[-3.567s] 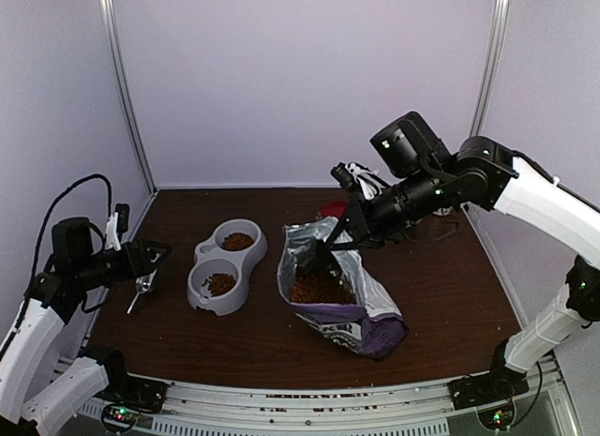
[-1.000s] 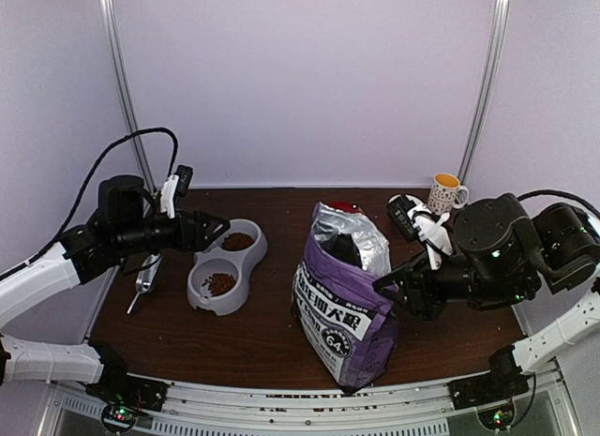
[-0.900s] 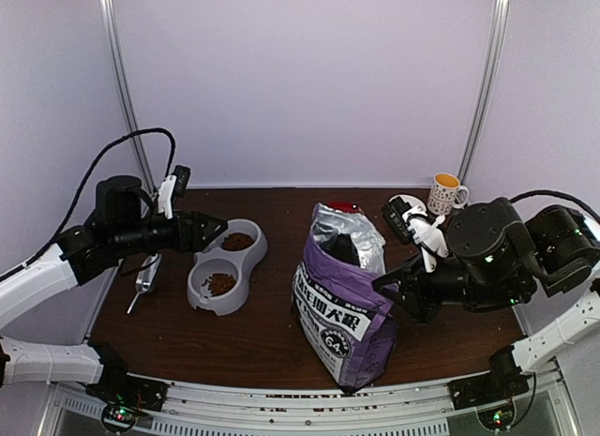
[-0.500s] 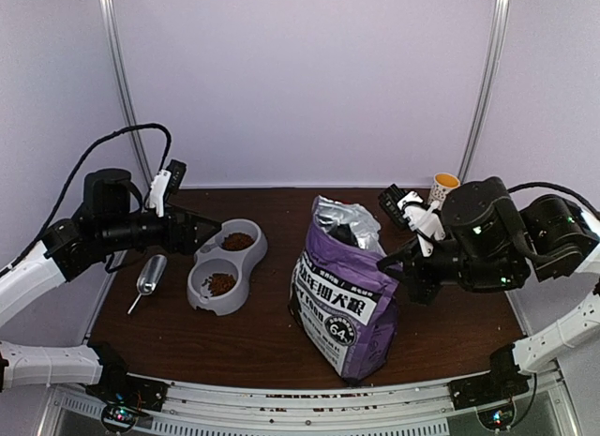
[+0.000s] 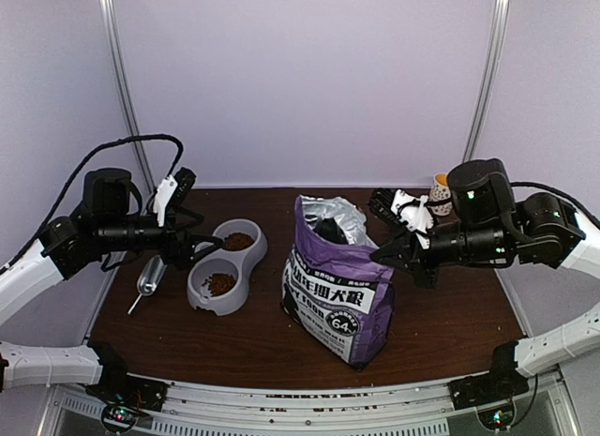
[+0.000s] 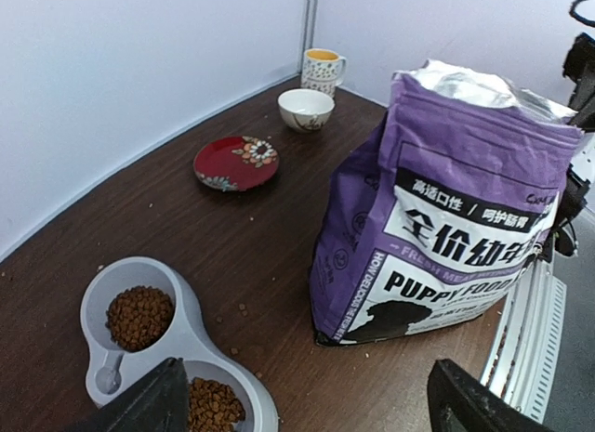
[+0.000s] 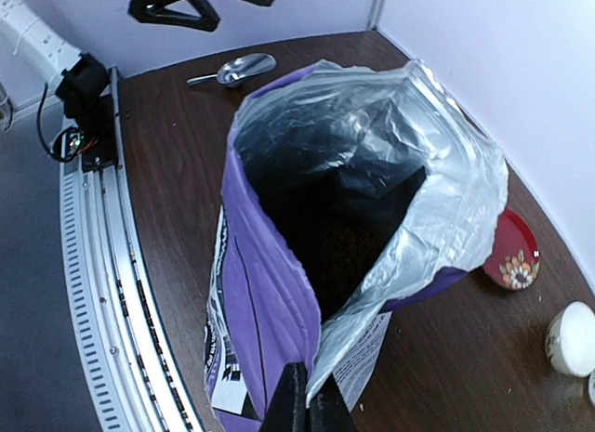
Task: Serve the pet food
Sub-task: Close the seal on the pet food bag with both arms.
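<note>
The left fingers (image 6: pixel 153 404) are wide open and hold nothing, up over the gray dish (image 6: pixel 191 334). The right fingers (image 7: pixel 297 399) are pinched tight on the shiny top edge of the purple bag (image 5: pixel 342 286), which stands on the counter (image 5: pixel 450 305). The pet food (image 6: pixel 139 317) sits in both cups of the dish. There is one bag, one dish, one scoop (image 5: pixel 148 277), one red plate (image 6: pixel 235 163), one white bowl (image 6: pixel 306 108) and one mug (image 6: pixel 322 72).

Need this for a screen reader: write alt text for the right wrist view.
The right gripper pinches the silver rim of an open, upright purple bag on a brown table. A metal scoop lies beyond it, a red plate at right.
</note>
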